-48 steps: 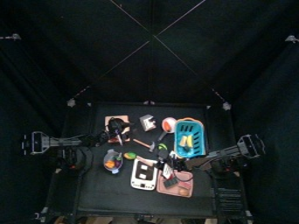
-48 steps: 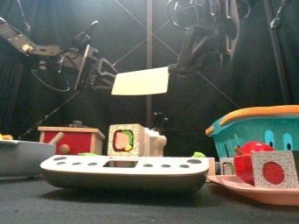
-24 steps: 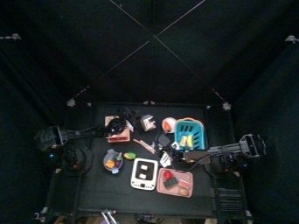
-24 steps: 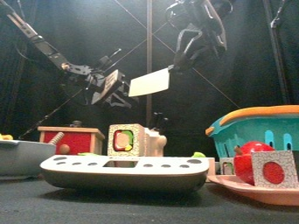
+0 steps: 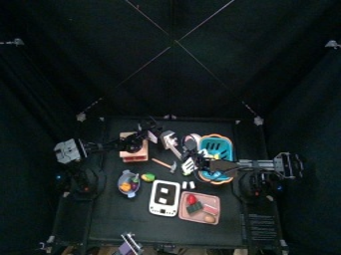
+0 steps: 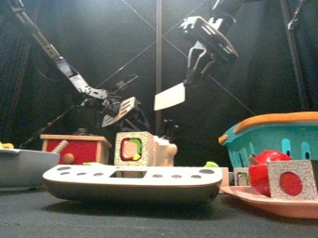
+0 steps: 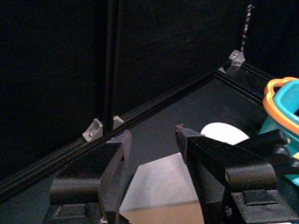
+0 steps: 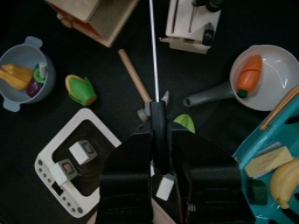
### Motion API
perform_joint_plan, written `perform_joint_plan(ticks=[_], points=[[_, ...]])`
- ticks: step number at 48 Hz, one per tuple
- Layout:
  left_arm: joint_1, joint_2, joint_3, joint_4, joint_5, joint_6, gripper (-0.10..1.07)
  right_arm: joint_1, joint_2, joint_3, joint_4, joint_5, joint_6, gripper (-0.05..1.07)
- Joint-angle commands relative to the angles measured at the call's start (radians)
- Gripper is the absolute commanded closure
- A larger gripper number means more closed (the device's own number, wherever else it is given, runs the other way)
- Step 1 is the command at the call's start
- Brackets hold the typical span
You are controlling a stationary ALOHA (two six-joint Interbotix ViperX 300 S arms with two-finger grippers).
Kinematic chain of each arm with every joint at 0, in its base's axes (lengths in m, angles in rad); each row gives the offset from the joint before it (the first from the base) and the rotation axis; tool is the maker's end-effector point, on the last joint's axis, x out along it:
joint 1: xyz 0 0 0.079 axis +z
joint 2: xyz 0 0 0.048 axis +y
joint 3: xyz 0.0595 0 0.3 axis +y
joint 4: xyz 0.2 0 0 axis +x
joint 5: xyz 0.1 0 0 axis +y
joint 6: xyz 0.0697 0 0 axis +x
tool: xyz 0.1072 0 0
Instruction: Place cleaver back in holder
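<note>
The right gripper (image 6: 189, 82) hangs high above the black surface (image 6: 74, 218) and is closed on the handle of the cleaver with a broad pale blade (image 6: 169, 96). The left gripper (image 6: 112, 107) is open, just beside the blade. The small angular grey-and-white holder (image 8: 191, 24) stands on the surface beside the orange square box (image 8: 97, 15), below the cleaver.

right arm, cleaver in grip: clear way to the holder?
Probably yes. The right gripper holds the cleaver aloft, and the holder stands uncovered; the left gripper, open beside the blade, may crowd it.
</note>
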Motion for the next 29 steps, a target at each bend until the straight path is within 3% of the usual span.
perform_joint_plan(ticks=[1, 29], points=[[0.0, -0.002, -0.025, 0.002, 0.011, 0.002, 0.15, -0.018, -0.011, -0.032, 0.002, 0.0, -0.002, 0.75], [-0.003, 0.06, -0.081, 0.005, 0.117, 0.005, 0.15, -0.098, 0.112, -0.067, 0.061, -0.008, -0.014, 0.74]])
